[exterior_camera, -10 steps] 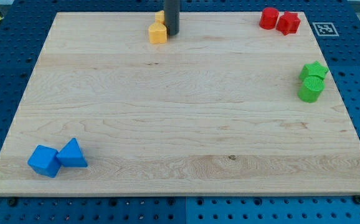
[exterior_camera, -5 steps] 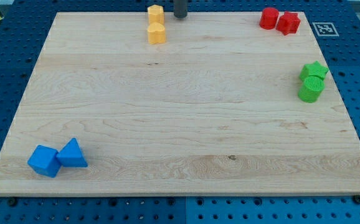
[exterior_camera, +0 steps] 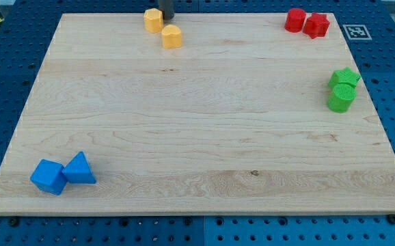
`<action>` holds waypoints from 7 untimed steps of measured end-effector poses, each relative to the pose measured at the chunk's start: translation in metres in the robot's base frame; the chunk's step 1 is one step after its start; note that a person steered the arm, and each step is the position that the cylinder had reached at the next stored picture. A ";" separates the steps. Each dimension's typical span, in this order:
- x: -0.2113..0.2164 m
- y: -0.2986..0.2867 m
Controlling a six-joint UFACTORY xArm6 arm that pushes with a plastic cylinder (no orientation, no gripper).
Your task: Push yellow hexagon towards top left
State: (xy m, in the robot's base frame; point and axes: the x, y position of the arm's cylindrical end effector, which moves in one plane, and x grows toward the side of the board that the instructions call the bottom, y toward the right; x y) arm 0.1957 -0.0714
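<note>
The yellow hexagon (exterior_camera: pixel 154 20) sits near the board's top edge, left of centre. My tip (exterior_camera: pixel 167 16) is just to the hexagon's right, touching or nearly touching it, at the view's top edge. A second yellow block (exterior_camera: pixel 172 36), rounded in shape, lies just below and right of the hexagon, slightly apart from it.
Two red blocks (exterior_camera: pixel 306 22) sit side by side at the top right. A green star (exterior_camera: pixel 344 77) and a green cylinder (exterior_camera: pixel 340 98) stand at the right edge. A blue cube (exterior_camera: pixel 48 176) and a blue triangle (exterior_camera: pixel 80 169) lie at the bottom left of the wooden board (exterior_camera: pixel 197 137).
My tip moved up past the yellow blocks, then left along the top edge. The yellow hexagon slid left, away from the other yellow block, which has not moved.
</note>
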 end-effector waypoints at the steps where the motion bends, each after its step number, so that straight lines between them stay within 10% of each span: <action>1: 0.007 0.012; 7: 0.033 -0.035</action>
